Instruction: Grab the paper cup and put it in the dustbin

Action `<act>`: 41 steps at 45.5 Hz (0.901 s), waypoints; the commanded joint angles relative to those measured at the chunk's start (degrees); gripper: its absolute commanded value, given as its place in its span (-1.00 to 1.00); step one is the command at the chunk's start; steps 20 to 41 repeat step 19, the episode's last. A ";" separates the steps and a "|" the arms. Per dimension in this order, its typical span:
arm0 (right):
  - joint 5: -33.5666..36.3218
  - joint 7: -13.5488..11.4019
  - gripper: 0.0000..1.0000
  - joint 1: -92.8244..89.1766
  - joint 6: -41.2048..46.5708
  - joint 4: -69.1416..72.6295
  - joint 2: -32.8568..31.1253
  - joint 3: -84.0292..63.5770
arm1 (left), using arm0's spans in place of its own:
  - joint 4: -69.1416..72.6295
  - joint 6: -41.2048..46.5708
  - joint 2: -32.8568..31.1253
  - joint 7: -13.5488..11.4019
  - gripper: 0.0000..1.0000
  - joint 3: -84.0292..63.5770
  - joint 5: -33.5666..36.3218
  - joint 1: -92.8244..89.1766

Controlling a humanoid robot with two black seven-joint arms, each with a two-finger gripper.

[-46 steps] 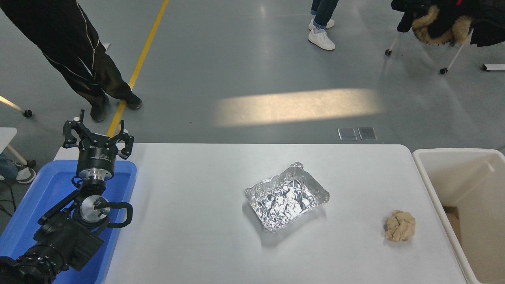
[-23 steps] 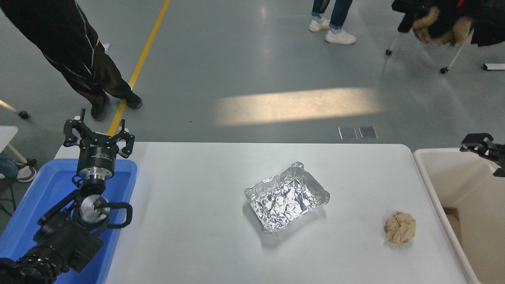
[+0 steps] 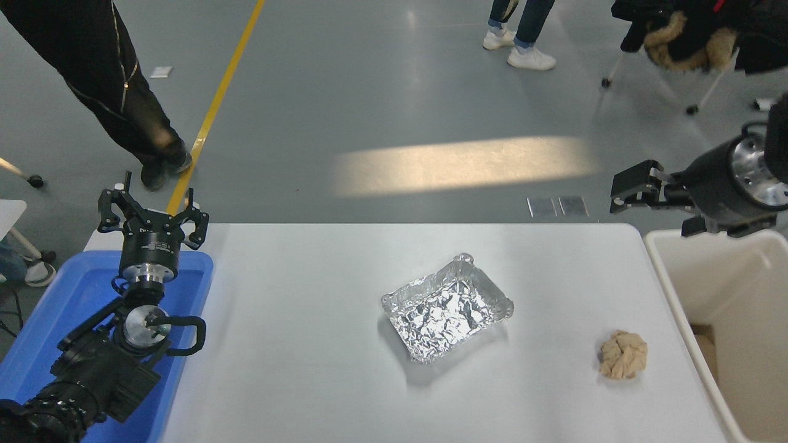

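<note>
The right gripper (image 3: 629,187) is held above the table's (image 3: 308,369) far right corner, just left of the dustbin (image 3: 668,289); its fingers are spread. The paper cup is not seen in this view. A foil tray (image 3: 446,314) lies mid-table, a crumpled tan paper ball (image 3: 623,354) near the bin. The left gripper (image 3: 152,216) is parked over the blue tray (image 3: 74,295), fingers spread wide.

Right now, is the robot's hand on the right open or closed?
Open. The right gripper holds nothing, and its black fingers are spread apart above the table's far corner, beside the dustbin.
</note>
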 commanded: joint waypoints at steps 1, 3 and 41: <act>2.00 -0.30 1.00 7.50 14.00 2.23 3.48 4.68 | 0.02 0.00 0.00 0.01 0.98 -0.01 0.00 0.01; 2.00 -0.39 1.00 7.41 14.71 2.23 3.84 5.65 | 0.02 0.00 0.00 0.01 0.98 -0.01 0.00 0.01; 12.19 -0.83 1.00 4.25 15.24 2.23 10.42 2.58 | 0.02 0.00 0.00 0.01 0.98 -0.01 0.00 0.01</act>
